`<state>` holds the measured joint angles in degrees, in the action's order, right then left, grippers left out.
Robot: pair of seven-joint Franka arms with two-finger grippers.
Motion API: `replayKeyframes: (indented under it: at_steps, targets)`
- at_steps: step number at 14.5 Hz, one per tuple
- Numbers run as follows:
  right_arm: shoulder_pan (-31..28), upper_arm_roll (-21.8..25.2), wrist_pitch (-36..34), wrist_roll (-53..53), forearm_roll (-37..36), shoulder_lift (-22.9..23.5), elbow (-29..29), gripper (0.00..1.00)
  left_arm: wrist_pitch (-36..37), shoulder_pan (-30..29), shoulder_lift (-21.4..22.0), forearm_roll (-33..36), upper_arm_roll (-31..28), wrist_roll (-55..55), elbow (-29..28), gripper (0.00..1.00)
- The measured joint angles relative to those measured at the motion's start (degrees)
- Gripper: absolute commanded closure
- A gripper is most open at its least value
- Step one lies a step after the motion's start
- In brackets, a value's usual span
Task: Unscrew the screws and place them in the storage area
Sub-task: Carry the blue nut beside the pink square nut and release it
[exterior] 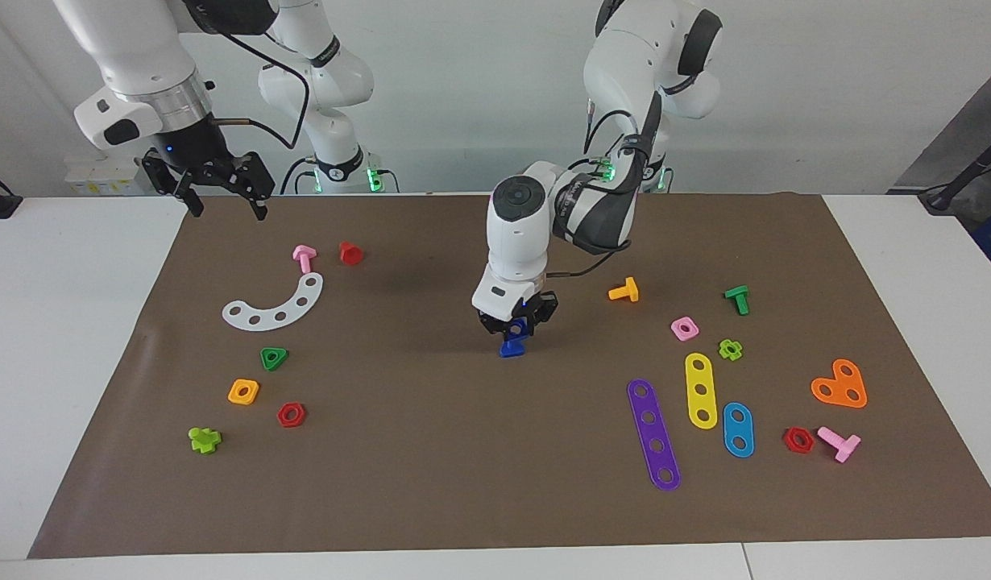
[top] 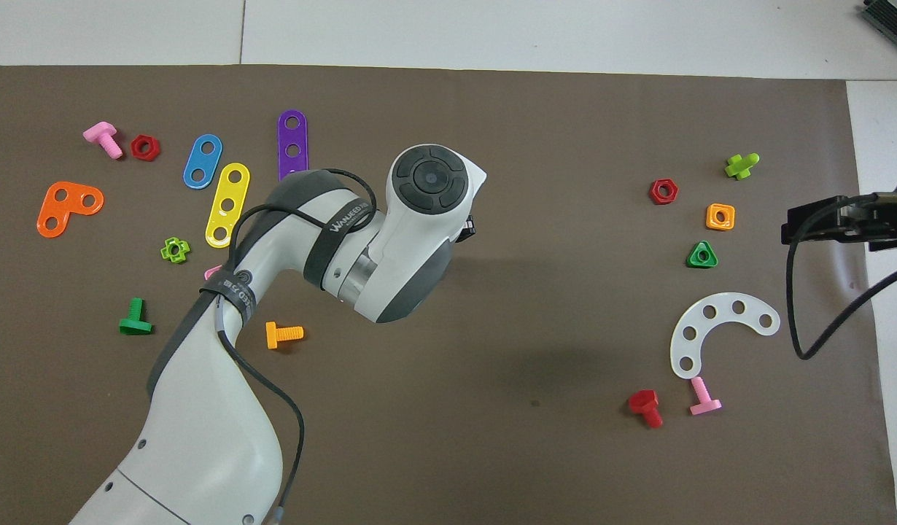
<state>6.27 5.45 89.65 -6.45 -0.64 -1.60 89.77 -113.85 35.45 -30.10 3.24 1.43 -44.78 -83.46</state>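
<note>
My left gripper (exterior: pixel 516 332) reaches down to the middle of the brown mat (exterior: pixel 431 451) and is shut on the dark-blue screw (exterior: pixel 516 328). A lighter blue part (exterior: pixel 511 350) sits under it on the mat; I cannot tell whether the two are joined. In the overhead view the left hand (top: pixel 419 219) hides both. The storage area lies toward the right arm's end: the white curved strip (exterior: pixel 275 306) (top: pixel 718 328), green triangle nut (exterior: pixel 274 358) (top: pixel 702 255), orange square nut (exterior: pixel 243 391) (top: pixel 720 216) and red hexagon nut (exterior: pixel 291 414) (top: pixel 663 191). My right gripper (exterior: pixel 226 208) waits open and raised over that end's mat edge.
Near the strip lie a pink bolt (exterior: pixel 304 258), a red bolt (exterior: pixel 350 253) and a lime piece (exterior: pixel 205 440). Toward the left arm's end lie orange (exterior: pixel 624 290), green (exterior: pixel 737 299) and pink (exterior: pixel 840 442) bolts, purple (exterior: pixel 653 434), yellow (exterior: pixel 700 390) and blue (exterior: pixel 738 429) strips and an orange plate (exterior: pixel 840 385).
</note>
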Motion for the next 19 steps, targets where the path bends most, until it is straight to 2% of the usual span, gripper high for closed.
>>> replayKeyframes:
  at_steps: [5, 8, 10, 13, 15, 16, 17, 18, 19]
  targets:
    - [0.0, 0.0, 0.0, 0.0, 0.0, 0.0, 0.0, 0.0, 0.54, -6.09, 0.34, -0.66, -0.21, 11.96, -0.08, 0.7]
    - [0.0, 0.0, 0.0, 0.0, 0.0, 0.0, 0.0, 0.0, 0.64, -11.05, 0.84, -0.86, -0.37, 21.76, -2.38, 0.7]
    - [0.0, 0.0, 0.0, 0.0, 0.0, 0.0, 0.0, 0.0, -2.11, -14.5, 1.71, -0.92, -0.39, 28.27, -6.06, 0.7]
    - [0.04, 0.0, 0.09, 0.0, 0.0, 0.0, 0.01, 0.0, -9.36, -18.47, 3.59, -0.99, -0.36, 36.57, -14.53, 0.7]
    - [0.21, -0.18, 1.62, 0.0, 0.01, 0.0, 0.13, 0.0, -10.5, -20.17, 4.8, -1.04, -0.35, 40.9, -18.59, 0.7]
    - [0.48, -0.3, 2.32, -0.07, 0.03, 0.02, 0.26, 0.0, -10.65, -20.72, 5.53, -1.09, -0.32, 42.29, -20.05, 0.65]
    - [1.17, -0.33, 2.79, -0.51, 0.06, 0.07, 0.42, 0.0, -10.73, -20.95, 6.28, -1.12, -0.3, 43.02, -21.22, 0.46]
    - [2.43, -0.36, 2.99, -1.58, 0.11, 0.19, 0.57, 0.0, -10.77, -20.96, 6.97, -1.14, -0.27, 43.38, -22.21, 0.16]
    - [4.06, -0.42, 3.2, -3.22, 0.17, 0.43, 0.76, 0.0, -10.84, -20.96, 7.46, -1.26, -0.13, 43.5, -22.98, 0.02]
